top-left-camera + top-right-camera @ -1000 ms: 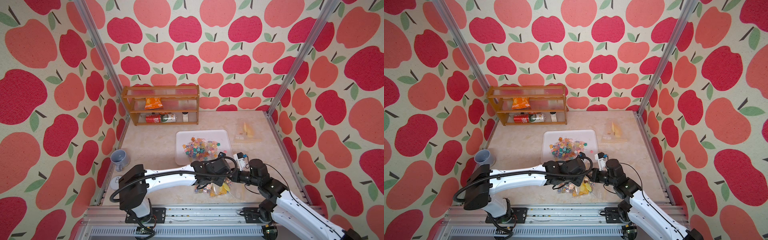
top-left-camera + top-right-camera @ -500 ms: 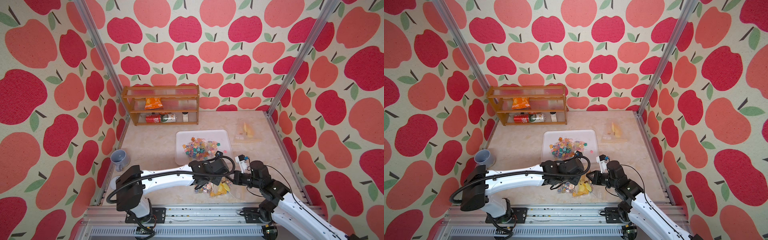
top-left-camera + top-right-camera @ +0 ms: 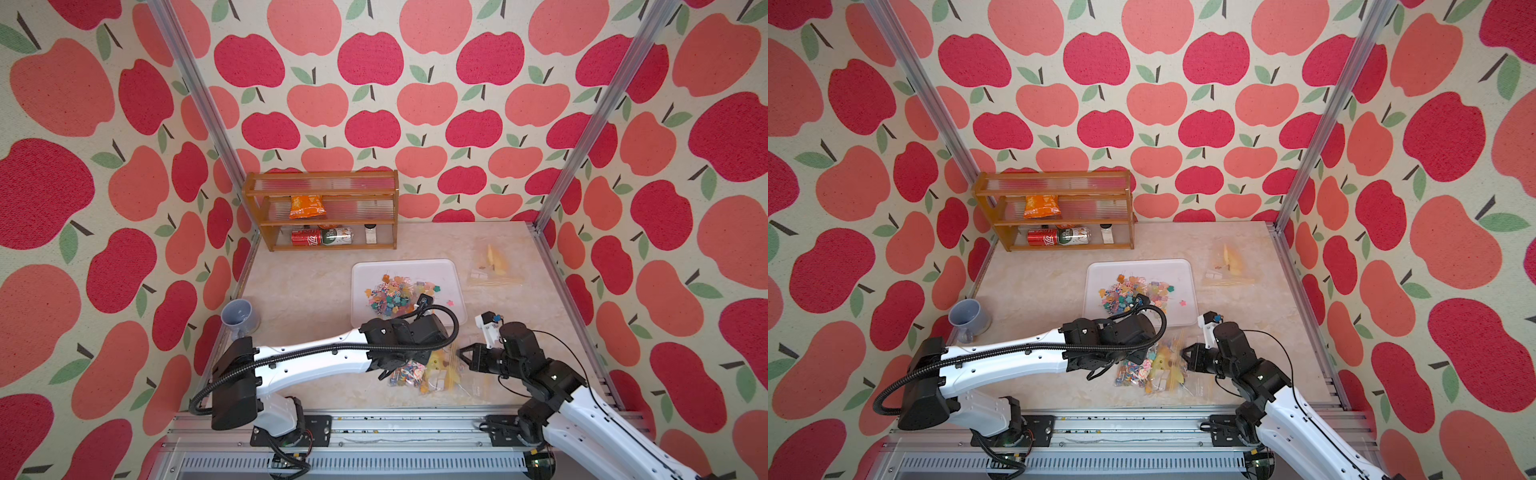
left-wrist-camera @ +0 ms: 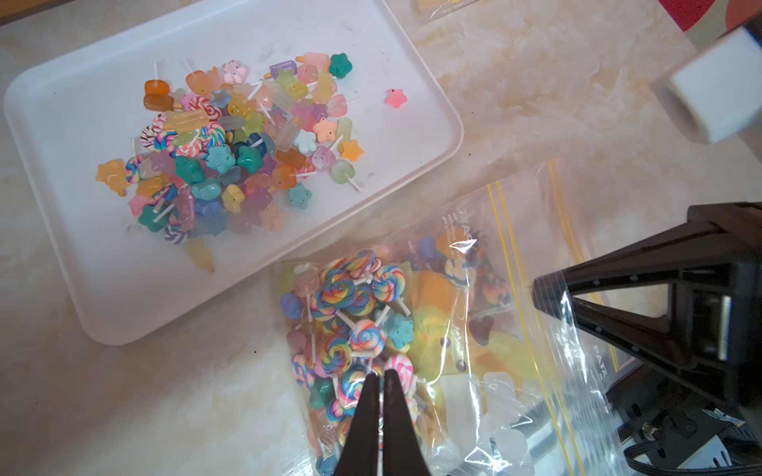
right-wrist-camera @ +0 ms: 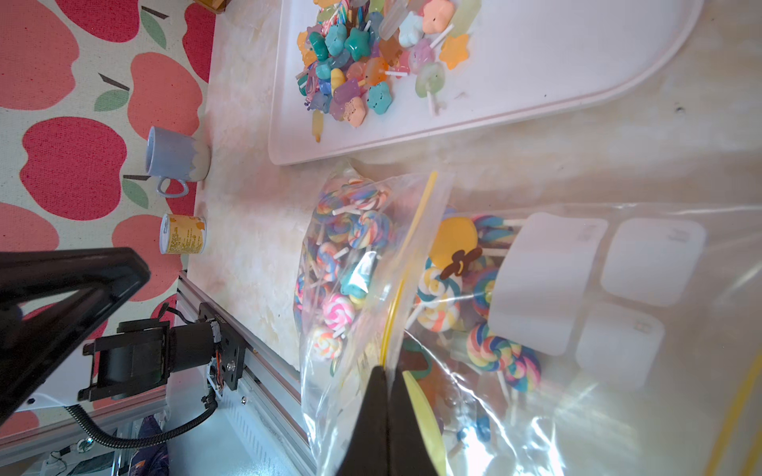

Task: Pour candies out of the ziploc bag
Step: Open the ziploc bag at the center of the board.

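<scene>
Candies (image 4: 350,313) are split. A good heap already sits on the white tray (image 4: 371,53). The rest, mostly swirled lollipops, are inside the ziploc bag (image 4: 507,342). The bag lies on the table (image 4: 536,82) just beside the tray's near edge, between your two arms.

Right gripper (image 5: 385,371) is clamped on the film right at the yellow zip line (image 5: 412,243), so it has the mouth end. The film rises to its tips. Left gripper (image 4: 378,381) is closed too, tips in the air well above the lollipop-packed bottom end.

Layout makes sense: one arm on the mouth, one above the bottom, tray close so the tip-out is short. My read: the pour is partly done, and you need the bottom raised with the mouth aimed at the tray. Can't tell if the zip is open. Risks: thin film slipping, sticks snagging at the zip.
</scene>
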You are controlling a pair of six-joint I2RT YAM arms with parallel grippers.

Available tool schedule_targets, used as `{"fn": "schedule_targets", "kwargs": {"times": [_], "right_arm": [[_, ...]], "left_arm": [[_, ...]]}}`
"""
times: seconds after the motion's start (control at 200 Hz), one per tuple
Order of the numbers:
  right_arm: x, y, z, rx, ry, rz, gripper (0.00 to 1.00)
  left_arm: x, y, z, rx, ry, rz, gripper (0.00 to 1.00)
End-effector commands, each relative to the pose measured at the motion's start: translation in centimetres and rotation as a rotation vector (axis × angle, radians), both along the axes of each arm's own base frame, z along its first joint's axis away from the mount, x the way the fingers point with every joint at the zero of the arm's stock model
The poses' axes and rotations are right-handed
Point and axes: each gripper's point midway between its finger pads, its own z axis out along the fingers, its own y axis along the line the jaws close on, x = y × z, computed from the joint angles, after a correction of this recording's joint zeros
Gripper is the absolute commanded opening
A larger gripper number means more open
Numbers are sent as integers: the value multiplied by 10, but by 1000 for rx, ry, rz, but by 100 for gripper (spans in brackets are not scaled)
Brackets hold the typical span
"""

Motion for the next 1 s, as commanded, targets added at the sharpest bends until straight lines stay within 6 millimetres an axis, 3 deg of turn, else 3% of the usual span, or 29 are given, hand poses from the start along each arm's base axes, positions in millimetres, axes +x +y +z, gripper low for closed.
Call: {"fn": "schedule_targets", "kwargs": {"times": [0.0,0.175,0.255,0.44,0.545,0.705,0.82,0.91,0.995], "right_arm": [[6,-1,13,-7,-44,-6,14],[3,-12,12,-63,-46,-24,63],[1,-19,14,-93,-54,-33,70],[-5,-40,14,-198,-44,-67,73],[-8,-54,24,-251,-57,-89,72],[-19,-32,50,-132,-54,12,70],[-24,-15,51,-74,-4,76,54],[-25,-12,49,-62,-2,84,50],[-25,-8,46,-45,10,90,48]], "left_arm": [[1,7,4,10,-10,27,0],[0,9,6,-21,-14,27,0],[0,13,7,-31,-20,35,0],[2,21,6,-34,-25,48,0],[3,25,6,-41,-28,57,0],[5,33,2,-65,-16,78,0],[8,37,-3,-86,10,96,0],[8,40,-7,-103,32,109,0],[9,43,-11,-123,50,127,19]]}}
